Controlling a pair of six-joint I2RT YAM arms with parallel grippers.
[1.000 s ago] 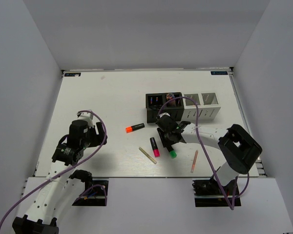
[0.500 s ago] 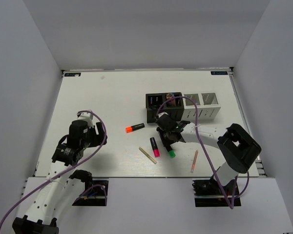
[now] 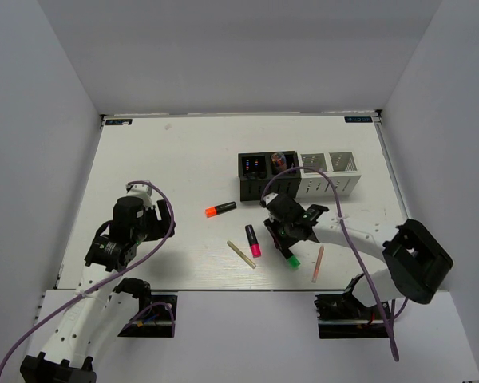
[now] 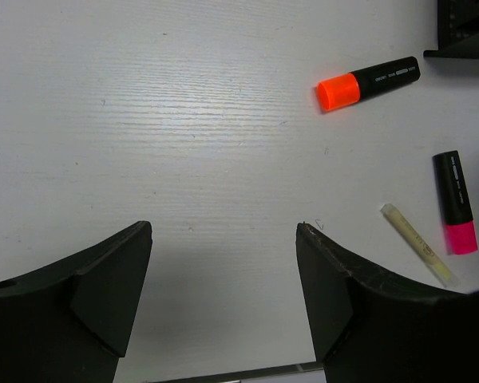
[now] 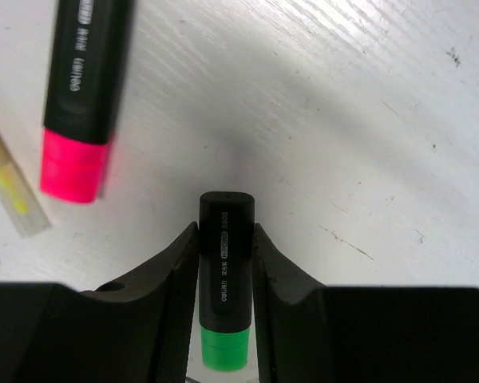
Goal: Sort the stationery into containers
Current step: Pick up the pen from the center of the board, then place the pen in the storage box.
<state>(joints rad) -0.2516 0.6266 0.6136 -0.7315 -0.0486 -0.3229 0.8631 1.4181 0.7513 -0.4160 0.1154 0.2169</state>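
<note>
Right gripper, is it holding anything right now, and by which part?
Yes. The right gripper holds the green-capped highlighter, with its fingers pinching the sides of the black barrel.

Black highlighter (image 5: 226,239), green cap (image 5: 224,349)

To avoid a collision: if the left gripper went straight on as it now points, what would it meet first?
Probably only the bare table. The left gripper has open jaws with nothing between them, and the orange highlighter lies off to one side of that line, though depth is hard to judge.
</note>
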